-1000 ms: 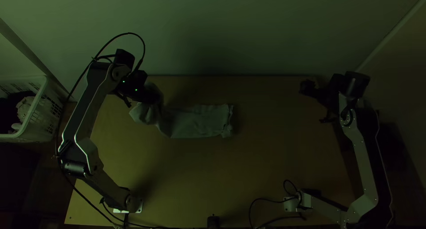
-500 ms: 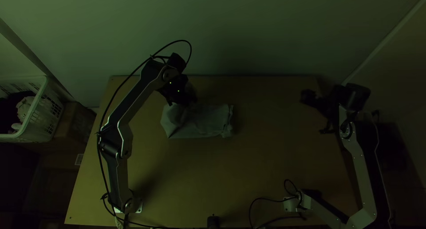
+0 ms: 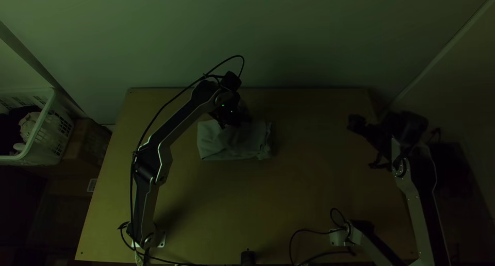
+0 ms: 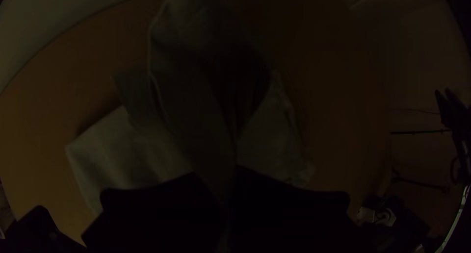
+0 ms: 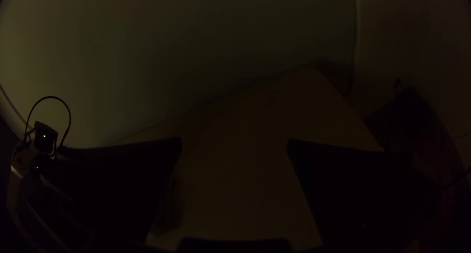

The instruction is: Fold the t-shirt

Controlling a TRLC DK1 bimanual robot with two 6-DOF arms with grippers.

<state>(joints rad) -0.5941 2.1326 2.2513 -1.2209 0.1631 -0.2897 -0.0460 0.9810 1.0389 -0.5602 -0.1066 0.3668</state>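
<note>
The pale t-shirt (image 3: 234, 145) lies as a narrow folded bundle at the table's middle, toward the far edge. My left gripper (image 3: 234, 121) is over its far side. In the left wrist view, the left gripper (image 4: 217, 173) is shut on a raised, bunched part of the t-shirt (image 4: 196, 86), while flatter layers spread to both sides beneath. Away from the cloth, my right gripper (image 3: 363, 144) is held near the table's right edge. Its two fingers stand wide apart with nothing between them in the right wrist view, the right gripper (image 5: 234, 147) being open.
A white basket (image 3: 44, 127) with cloth items stands beyond the table's left edge, next to a brown box (image 3: 87, 142). A wall rises behind the table (image 3: 309, 194). Cables lie near the right arm's base, and a small black object (image 3: 248, 258) is at the near edge.
My left gripper has moved right across the table, carrying the t-shirt's left part over toward the rest, so the bundle is shorter. The right arm has shifted slightly toward the near side.
</note>
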